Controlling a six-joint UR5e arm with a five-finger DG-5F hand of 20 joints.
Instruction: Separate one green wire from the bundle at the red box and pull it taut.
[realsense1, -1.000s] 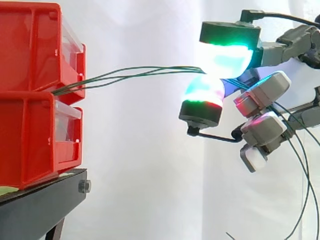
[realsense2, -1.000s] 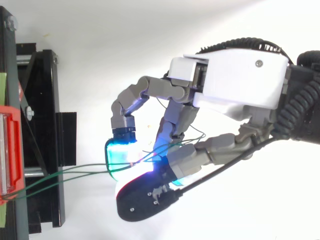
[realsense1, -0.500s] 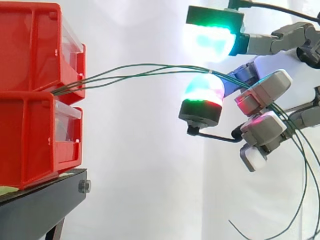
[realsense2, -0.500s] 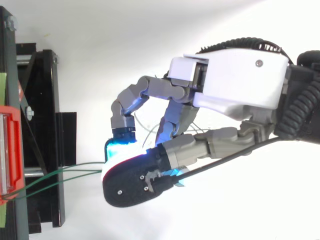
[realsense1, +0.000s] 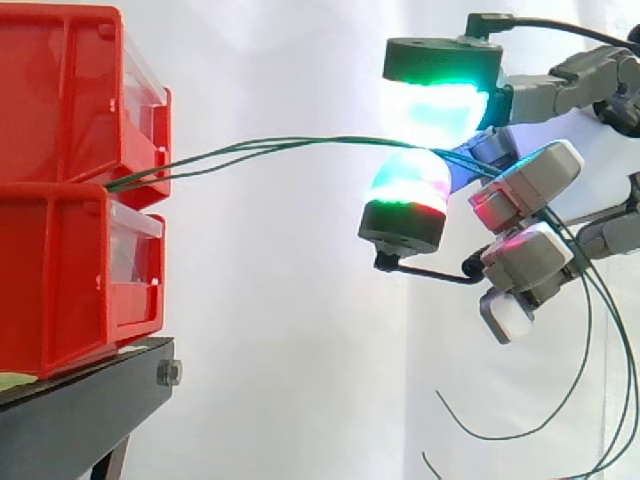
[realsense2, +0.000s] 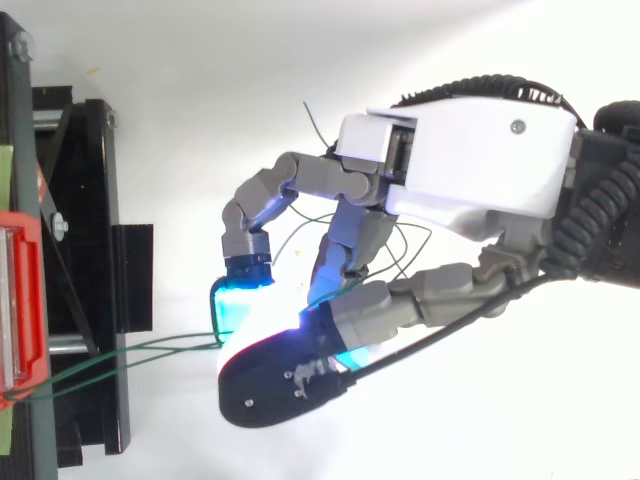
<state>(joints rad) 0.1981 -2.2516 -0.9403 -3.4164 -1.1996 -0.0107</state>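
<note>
The fingers (realsense1: 440, 110) of the hand (realsense2: 470, 150) pinch several green wires (realsense1: 260, 146), so better keep only one before pulling from the red box (realsense1: 60, 100).

Thin green wires (realsense1: 250, 149), arching from upper red box (realsense1: 60, 100), loose ends dangling right

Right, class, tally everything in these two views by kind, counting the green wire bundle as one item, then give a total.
red bins: 2
black stand: 1
green wire bundle: 1 (strands too fine to count)
hand: 1
Total: 5
</note>
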